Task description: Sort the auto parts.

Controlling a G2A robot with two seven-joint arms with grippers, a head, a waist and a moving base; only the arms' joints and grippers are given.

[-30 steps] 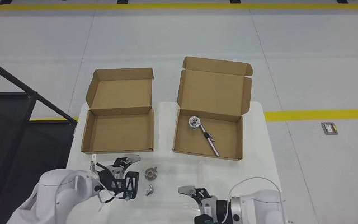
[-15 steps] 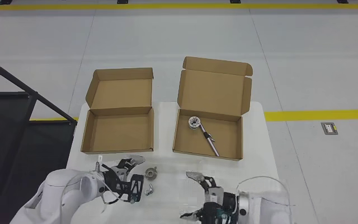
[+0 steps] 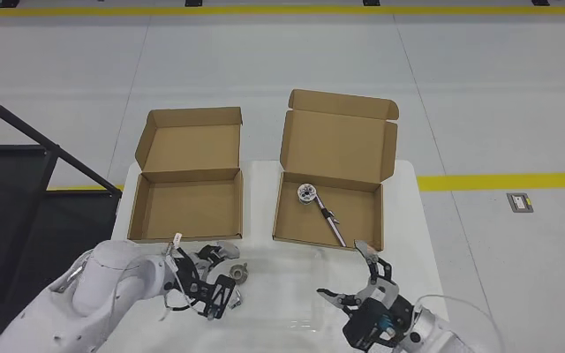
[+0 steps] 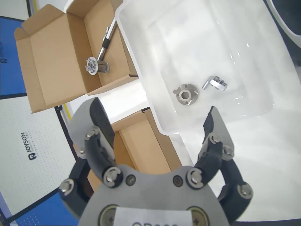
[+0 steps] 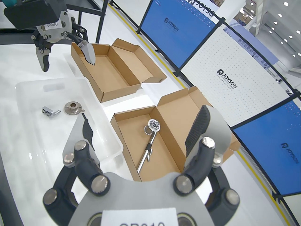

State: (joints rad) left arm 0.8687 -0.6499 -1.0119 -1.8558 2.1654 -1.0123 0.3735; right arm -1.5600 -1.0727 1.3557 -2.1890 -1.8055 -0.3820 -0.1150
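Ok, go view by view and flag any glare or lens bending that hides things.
Top view: the clear tray nearly vanishes against the white table. Left wrist view: small glints on the tray floor near the bracket, the round flange plain to see. Right wrist view: the panels bow into a curve, ceiling lights glare beyond.
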